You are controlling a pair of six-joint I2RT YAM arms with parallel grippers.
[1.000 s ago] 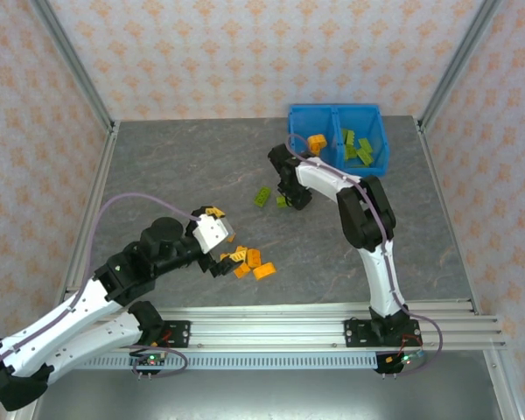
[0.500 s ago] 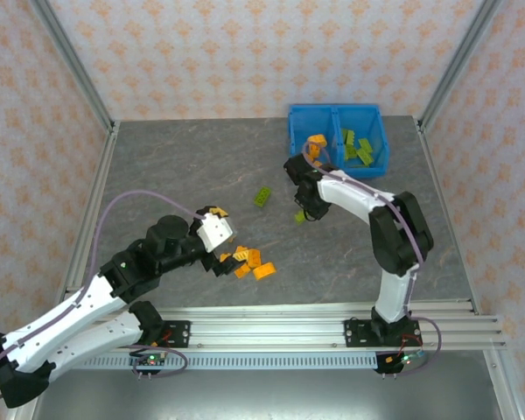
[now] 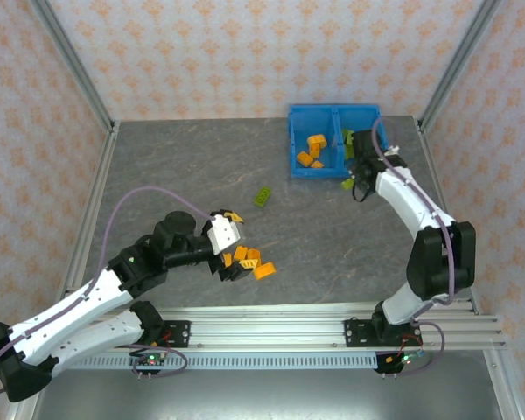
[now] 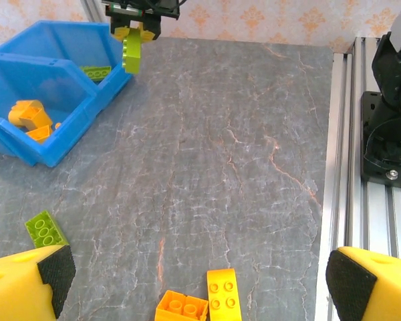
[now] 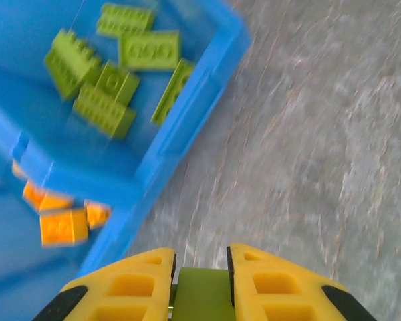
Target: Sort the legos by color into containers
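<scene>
Left gripper [image 4: 200,275] gaping wide, orange legos [image 4: 220,297] right beneath, between its fingers, stray lime lego [image 4: 45,229] beside its left finger. Right gripper [image 5: 202,271] pinched tight on a green lego [image 5: 202,299], blue bin [image 5: 187,127] just ahead-left of it

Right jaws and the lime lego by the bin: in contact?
Touching. The right wrist view shows the lime lego squeezed between the two yellow right jaws, with no gap on either side.

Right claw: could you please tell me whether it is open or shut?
Shut on a green lego. In the right wrist view, the right claw has its fingers pressed against both sides of it.
</scene>
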